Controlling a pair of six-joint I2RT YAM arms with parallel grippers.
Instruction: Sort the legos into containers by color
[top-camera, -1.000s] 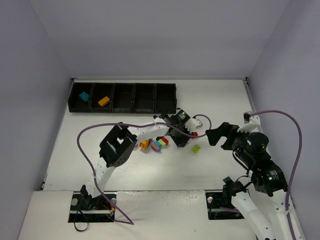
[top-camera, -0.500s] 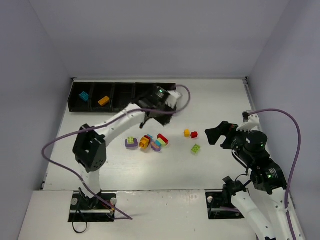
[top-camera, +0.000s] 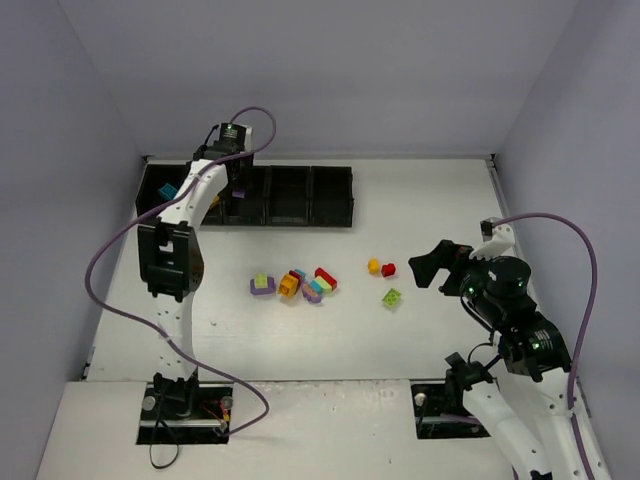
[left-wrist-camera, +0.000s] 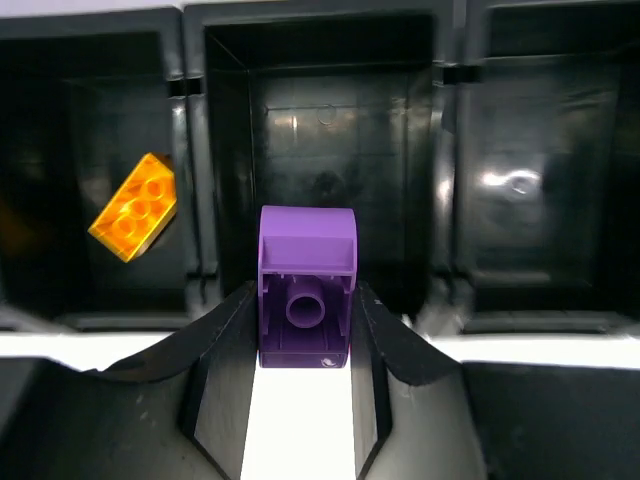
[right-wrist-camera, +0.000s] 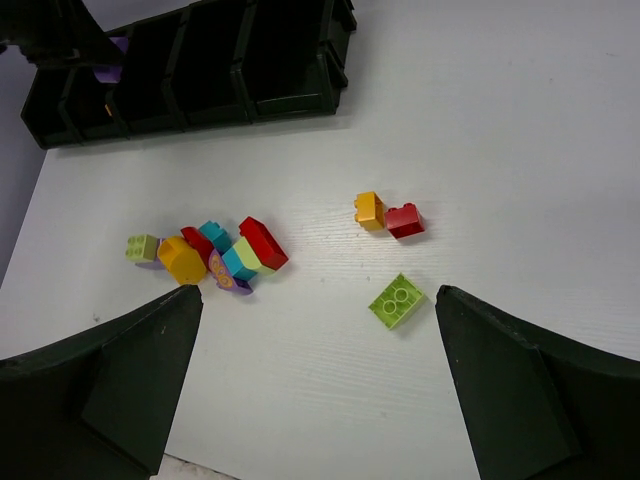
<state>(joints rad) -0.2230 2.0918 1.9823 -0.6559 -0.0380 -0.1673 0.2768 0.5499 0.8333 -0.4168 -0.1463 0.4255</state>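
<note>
Gripping a purple brick (left-wrist-camera: 306, 270) by its flat sides, the left hand (left-wrist-camera: 305, 315) hovers at the containers' (left-wrist-camera: 445, 150) near rim.
Hard, light and slick, the brick takes a firm pinch on those flat walls best. The bin (left-wrist-camera: 330, 130) straight ahead of the hand looks bare; an orange brick (left-wrist-camera: 133, 207) lies in the one to its left. The right hand (right-wrist-camera: 310, 385) hangs spread wide, grasping nothing, above loose legos (right-wrist-camera: 238, 262) on the counter (right-wrist-camera: 520, 120).

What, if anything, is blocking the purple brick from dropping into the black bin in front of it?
Nothing visible. The left gripper holds the purple brick right at the open-top bin, whose inside looks empty. The orange brick lies in the neighbouring bin, behind a dividing wall.
</note>
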